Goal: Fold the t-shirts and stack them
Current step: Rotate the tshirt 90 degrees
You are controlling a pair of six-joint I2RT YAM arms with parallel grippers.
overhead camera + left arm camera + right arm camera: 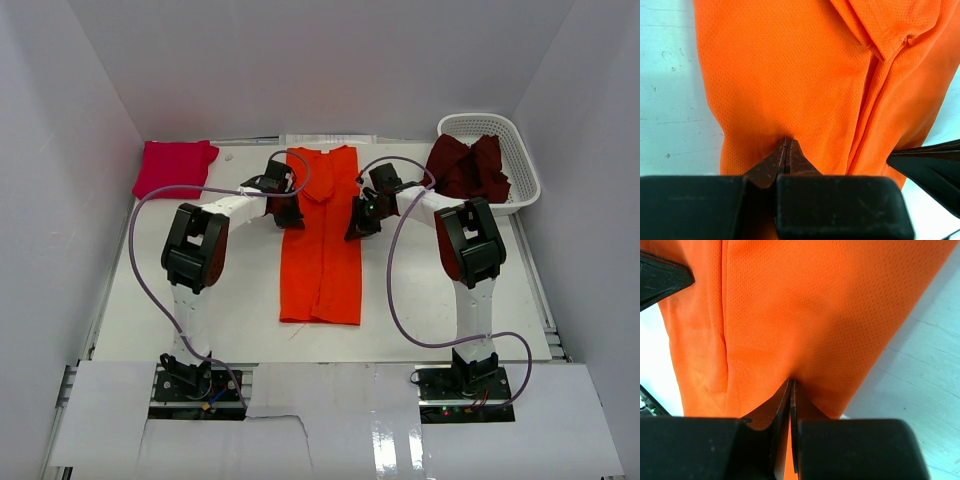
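The bright orange mesh-cloth t-shirt (322, 250) lies in a long strip. The left gripper (786, 148) and the right gripper (791, 388) are both shut and pressing on it, one on each side edge.

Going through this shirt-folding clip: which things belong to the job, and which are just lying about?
Job:
- orange tee, pressed on by left gripper and right gripper
- pink tee, folded, far left
- maroon tee, heaped far right

Lying about:
- basket, holding the maroon tee
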